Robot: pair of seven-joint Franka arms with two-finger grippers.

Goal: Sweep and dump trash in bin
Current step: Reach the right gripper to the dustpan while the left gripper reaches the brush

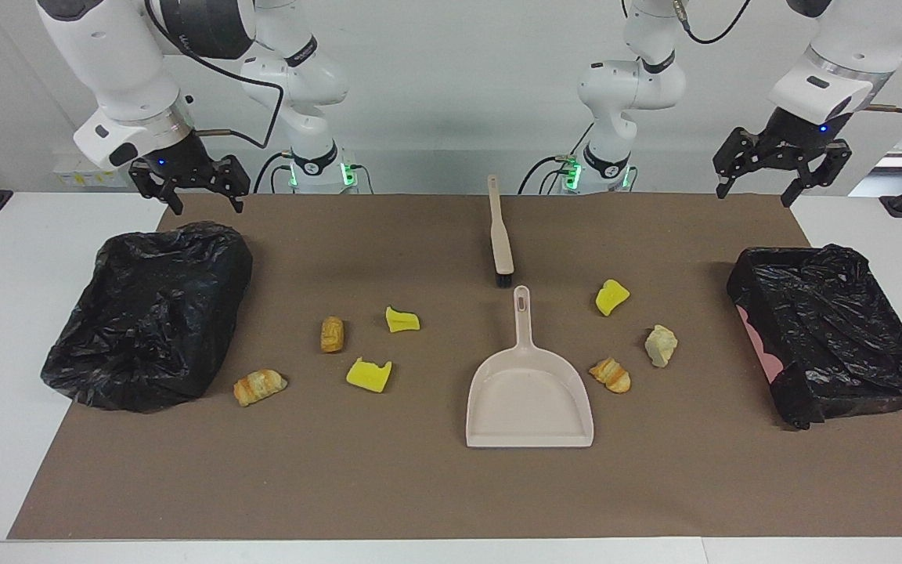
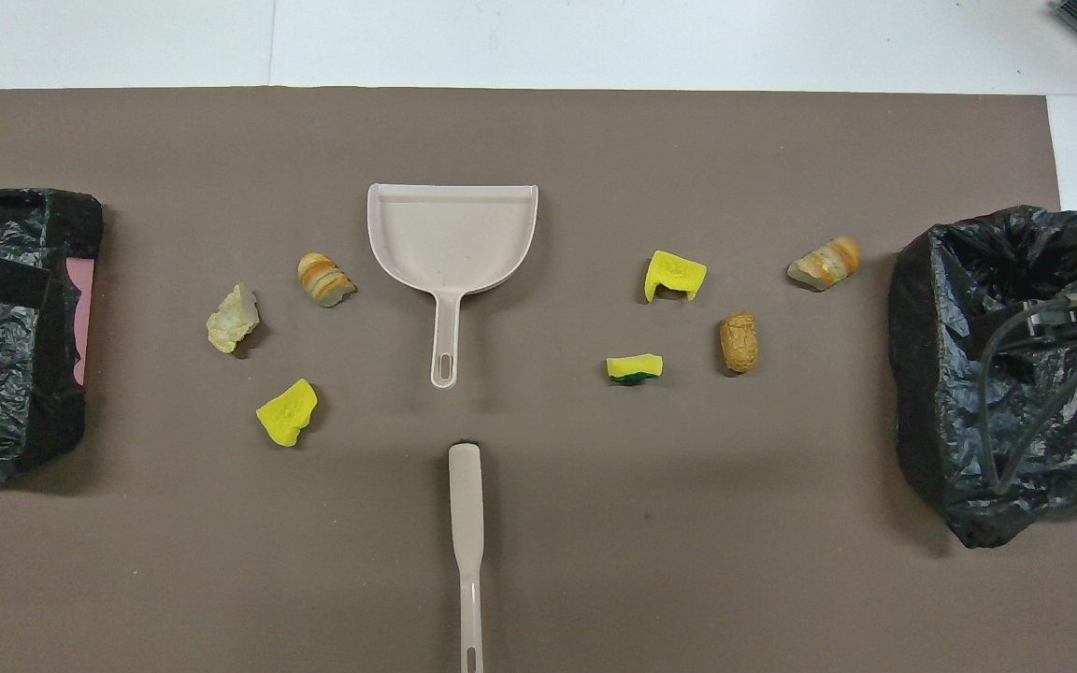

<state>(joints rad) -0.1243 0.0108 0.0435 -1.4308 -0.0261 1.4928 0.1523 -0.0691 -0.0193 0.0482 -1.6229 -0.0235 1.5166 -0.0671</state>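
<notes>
Several trash pieces lie on the brown mat. A croissant (image 1: pixel 260 386), a brown roll (image 1: pixel 331 334) and two yellow foam chunks (image 1: pixel 402 319) (image 1: pixel 369 374) lie toward the right arm's end. A yellow chunk (image 1: pixel 611 297), a pale beige lump (image 1: pixel 661 345) and a croissant (image 1: pixel 611 374) lie toward the left arm's end. The beige dustpan (image 1: pixel 529 399) lies mid-mat, and the brush (image 1: pixel 499 235) lies nearer to the robots. A black-bagged bin (image 1: pixel 149 313) (image 1: pixel 835 333) stands at each end. My right gripper (image 1: pixel 206 202) and my left gripper (image 1: pixel 756 196) hang open and empty in the air.
The brown mat (image 1: pixel 420 486) covers most of the white table. In the overhead view the dustpan (image 2: pixel 450 234) and the brush (image 2: pixel 466 523) lie in one line, with the bins (image 2: pixel 6 374) (image 2: pixel 969 467) at the mat's two ends. Cables hang over the bin at the right arm's end.
</notes>
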